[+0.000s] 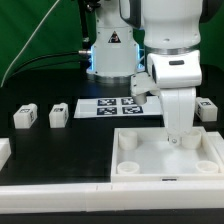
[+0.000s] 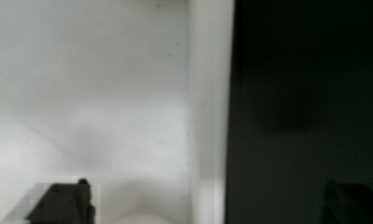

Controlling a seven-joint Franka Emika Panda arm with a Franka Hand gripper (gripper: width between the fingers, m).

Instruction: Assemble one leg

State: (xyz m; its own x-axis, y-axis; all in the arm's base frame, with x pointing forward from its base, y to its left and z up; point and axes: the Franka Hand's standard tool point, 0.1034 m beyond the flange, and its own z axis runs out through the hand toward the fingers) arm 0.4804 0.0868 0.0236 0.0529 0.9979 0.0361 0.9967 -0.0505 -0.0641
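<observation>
Two legs, small white blocks with tags, stand at the exterior view's left [image 1: 22, 117] [image 1: 58, 114]. Another leg [image 1: 207, 110] stands at the right. My gripper [image 1: 180, 137] hangs low over the far right part of the large white square panel [image 1: 165, 176]. In the wrist view my gripper [image 2: 206, 203] is open, its dark fingertips [image 2: 62, 201] wide apart with nothing between them. Below lie the panel's surface [image 2: 94, 100] and its rim [image 2: 209, 100], then the black table [image 2: 307, 100].
The marker board [image 1: 108, 107] lies flat behind the panel, in the middle of the table. A white part [image 1: 3, 152] shows at the exterior view's left edge. The robot base [image 1: 110, 50] stands at the back.
</observation>
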